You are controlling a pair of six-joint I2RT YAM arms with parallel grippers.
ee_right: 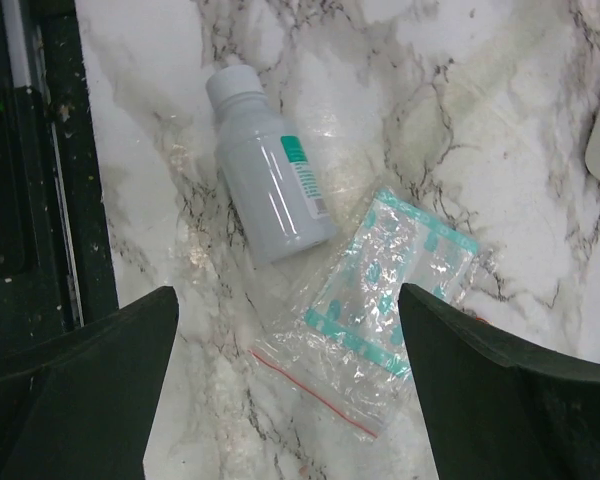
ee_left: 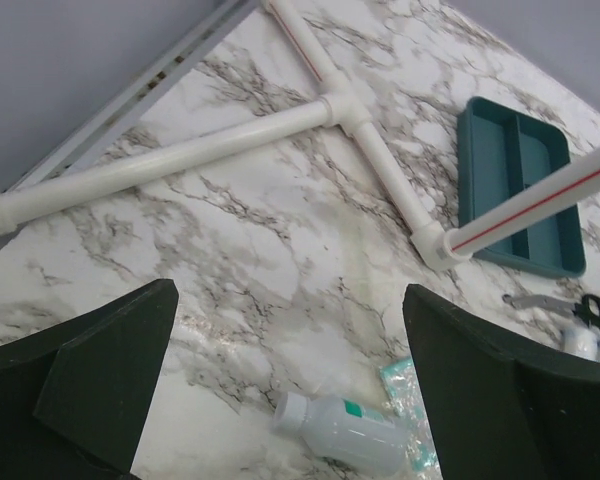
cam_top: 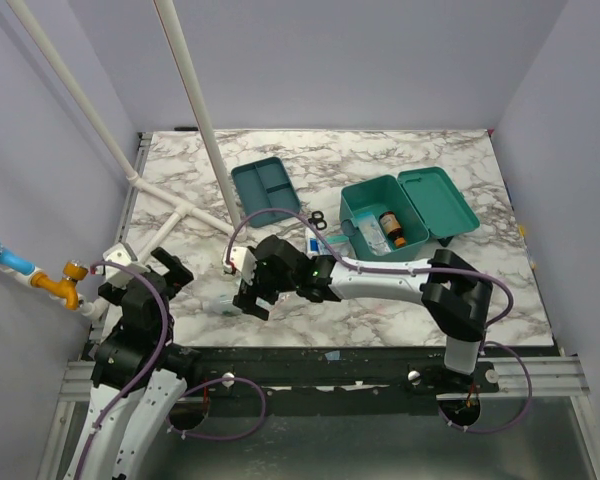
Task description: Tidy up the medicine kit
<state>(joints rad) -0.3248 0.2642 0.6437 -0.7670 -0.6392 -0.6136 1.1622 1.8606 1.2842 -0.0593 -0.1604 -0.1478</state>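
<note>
Near table (cam_top: 400,310) front edge, right gripper (ee_right: 285,330) is hovering released over white bottle (ee_right: 270,185), zip bag (ee_right: 380,300); left gripper (ee_left: 290,320) released too.

- This is looking like a robotics lab test cell rather than a lived-in room.
- Plain lavender walls (cam_top: 330,60) are closing in the marble-patterned surface (cam_top: 400,150) on three sides.
- A left arm (cam_top: 130,340) and a right arm (cam_top: 380,275) are standing bolted to a metal frame (cam_top: 550,372) at the near edge, with purple cables (cam_top: 280,210) looping along them.
- White pipes (cam_top: 195,110) are slanting across the scene like rig framing.
- An open medicine kit (cam_top: 440,200) and a divided tray (cam_top: 270,195) are sitting out on the surface.
</note>
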